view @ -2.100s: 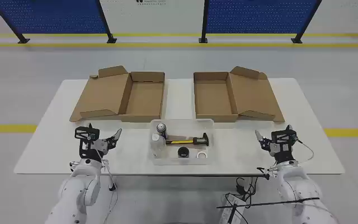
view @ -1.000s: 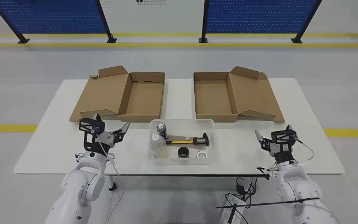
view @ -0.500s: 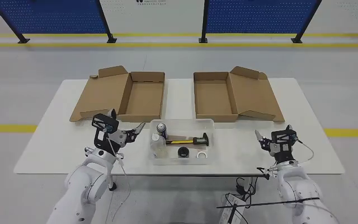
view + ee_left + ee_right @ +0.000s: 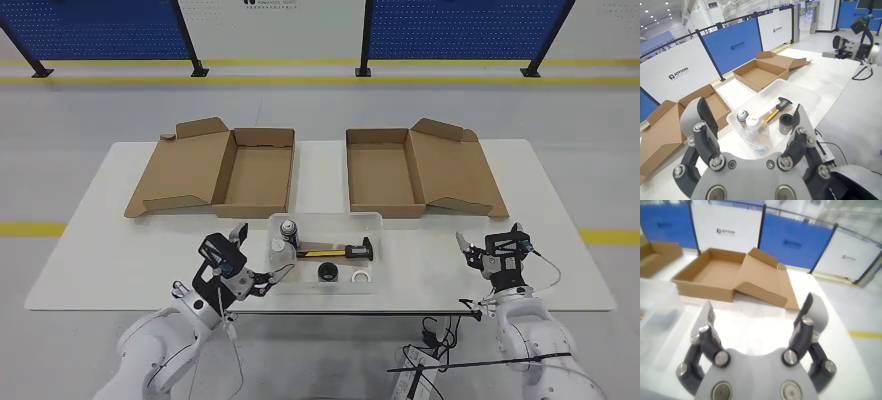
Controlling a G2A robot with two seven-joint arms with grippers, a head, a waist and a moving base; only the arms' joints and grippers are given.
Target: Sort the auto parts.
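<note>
A clear plastic bin stands at the table's front middle. It holds a spray can, a clear bottle with a white cap, a caliper, a black cylindrical bearing and a small white part. My left gripper is open at the bin's left front corner. In the left wrist view the left gripper hangs just short of the bottle and spray can, holding nothing. My right gripper is open and empty near the table's right front edge.
Two open cardboard boxes lie behind the bin, the left box and the right box, each with its lid flap folded outward. In the right wrist view the right box lies ahead and the bin off to one side.
My left arm has swung from the table's left front over to the bin's left side, staying open. The right arm has not moved.
</note>
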